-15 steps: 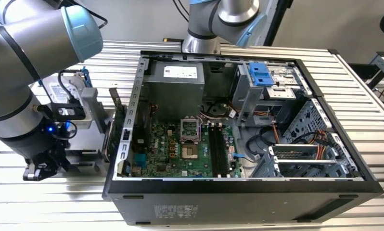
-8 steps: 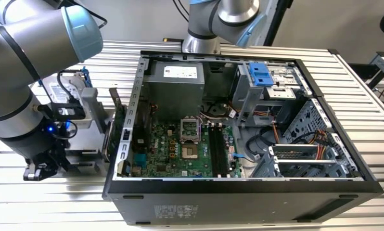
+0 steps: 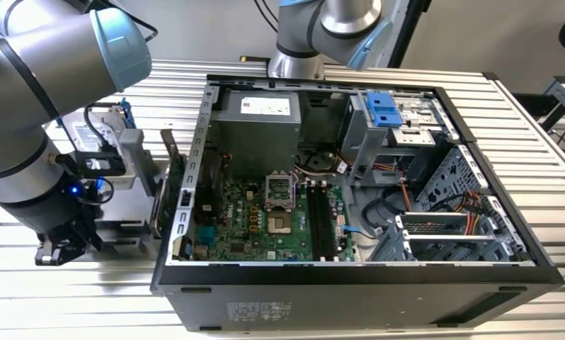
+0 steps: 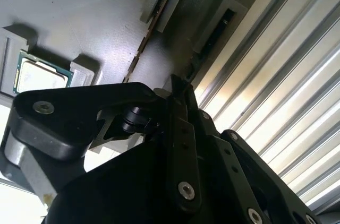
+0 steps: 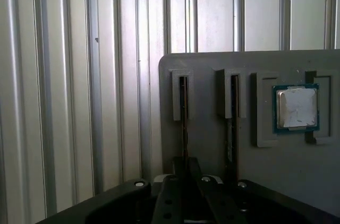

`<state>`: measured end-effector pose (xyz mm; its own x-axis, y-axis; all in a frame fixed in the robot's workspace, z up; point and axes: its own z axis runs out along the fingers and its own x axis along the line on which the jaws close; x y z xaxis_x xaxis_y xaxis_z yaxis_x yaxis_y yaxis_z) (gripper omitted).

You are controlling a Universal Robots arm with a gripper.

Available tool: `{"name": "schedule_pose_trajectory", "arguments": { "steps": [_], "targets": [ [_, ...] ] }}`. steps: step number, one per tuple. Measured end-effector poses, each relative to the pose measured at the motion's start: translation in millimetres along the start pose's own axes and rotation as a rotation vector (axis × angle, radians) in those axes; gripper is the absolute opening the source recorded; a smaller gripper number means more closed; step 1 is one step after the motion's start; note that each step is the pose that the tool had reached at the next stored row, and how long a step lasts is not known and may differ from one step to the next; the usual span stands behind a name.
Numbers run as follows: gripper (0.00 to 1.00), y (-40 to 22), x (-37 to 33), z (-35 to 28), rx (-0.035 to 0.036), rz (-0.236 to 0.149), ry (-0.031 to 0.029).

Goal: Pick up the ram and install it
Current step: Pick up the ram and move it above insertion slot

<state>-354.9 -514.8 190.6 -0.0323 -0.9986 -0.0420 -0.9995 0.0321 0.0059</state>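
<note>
The ram (image 5: 184, 123) stands on edge in the first wrist view, a thin dark strip slotted into the grey holder (image 5: 210, 149).

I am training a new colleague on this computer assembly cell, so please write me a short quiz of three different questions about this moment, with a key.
1. True or false: the gripper is inside the computer case.
2. Which part lies flat in the grey tray? A) a screwdriver B) a processor chip C) a fan
3. Fill in: of the two memory sticks standing in the tray, the gripper is lined up with the one ____ from the processor chip.

Key: 1 false, it is outside the case, at the tray. 2 B. 3 farther.
</note>
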Motion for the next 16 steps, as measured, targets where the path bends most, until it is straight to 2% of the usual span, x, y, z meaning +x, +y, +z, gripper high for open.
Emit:
{"name": "schedule_pose_trajectory", "arguments": {
  "steps": [13, 16],
  "targets": [
    [0.0, 0.0, 0.0, 0.0, -0.0001, -0.003, 0.0],
    [0.0, 0.0, -0.1, -1.8, 0.0, -0.003, 0.0]
  ]
}}
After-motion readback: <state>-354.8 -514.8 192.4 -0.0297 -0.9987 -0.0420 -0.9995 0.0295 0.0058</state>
